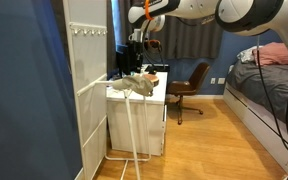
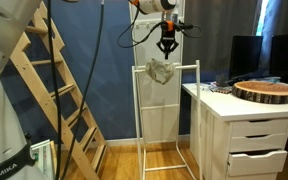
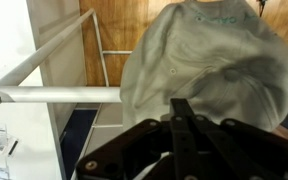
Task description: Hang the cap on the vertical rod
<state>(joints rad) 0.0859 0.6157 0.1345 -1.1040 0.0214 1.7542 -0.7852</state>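
At the top of the white rack (image 2: 197, 110) beside the counter (image 2: 259, 130), the cap (image 2: 161, 72) hung slack over the horizontal rail (image 3: 54, 96), roughly midway between the two upright rods and on neither of them. The hand (image 2: 166, 47) stood directly above it, pointing down. In the wrist view its fingers (image 3: 181, 120) lay pressed together with their tips just above the grey cloth, with no fabric pinched between them. Judged from this arrangement, the step in hand was to secure the cap and carry it sideways to an upright rod (image 2: 136, 105). To do it well, the grip should probably be taken on the crown near the opening rather than on loose fabric, since the soft cap would sag and twist. A lift clear of the rail should precede any sideways travel, lest the brim catch. The hollow of the cap should then be brought over the rod's top end and lowered straight along its axis, with release made only once the cloth bore on the rod, as a slack cap could slide off toward the floor
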